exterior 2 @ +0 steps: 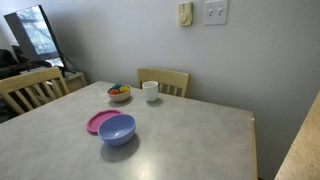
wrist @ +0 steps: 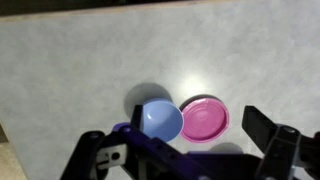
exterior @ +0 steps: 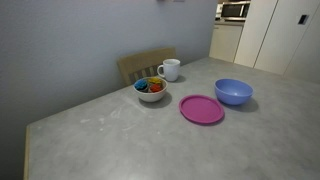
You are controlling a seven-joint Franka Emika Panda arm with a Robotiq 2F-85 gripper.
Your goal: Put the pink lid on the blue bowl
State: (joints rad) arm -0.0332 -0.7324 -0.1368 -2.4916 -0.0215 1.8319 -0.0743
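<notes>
**Figure.** Lid placement, before contact; three views.

In both exterior views the pink lid (exterior: 202,109) (exterior 2: 96,122) lies flat on the grey counter (exterior: 100,140), untouched. In an exterior view it sits right of frame centre, with the blue bowl (exterior: 233,91) just beside it toward the upper right. Whether the rims touch cannot be told. In an exterior view the bowl (exterior 2: 117,129) stands nearer the camera and partly hides the lid. The bowl is upright with its mouth open, and it looks empty, so the lid can go straight down onto its rim.

A small bowl (exterior: 151,88) of coloured pieces and a white mug (exterior: 170,69) stand farther up the frame, near a wooden chair (exterior: 145,64). Both are well apart from the pair and appear to leave the approach free.

In the wrist view the bowl (wrist: 160,120) is at centre and the lid (wrist: 205,119) touches or nearly touches its right side. The end effector (wrist: 180,148) enters from the lower edge. Its fingers (wrist: 268,140) are spread wide toward the lower corners with nothing between them, so it is released. It hangs well above the counter, looking down on both objects. The arm does not appear in either exterior view.

Judgement: no step is done yet. Lying flat, the lid offers only a thin rim, so the grasp probably calls for a low descent at its right edge, away from the bowl. The likely risks are the lid sliding on the smooth counter or the bowl being nudged.
</notes>
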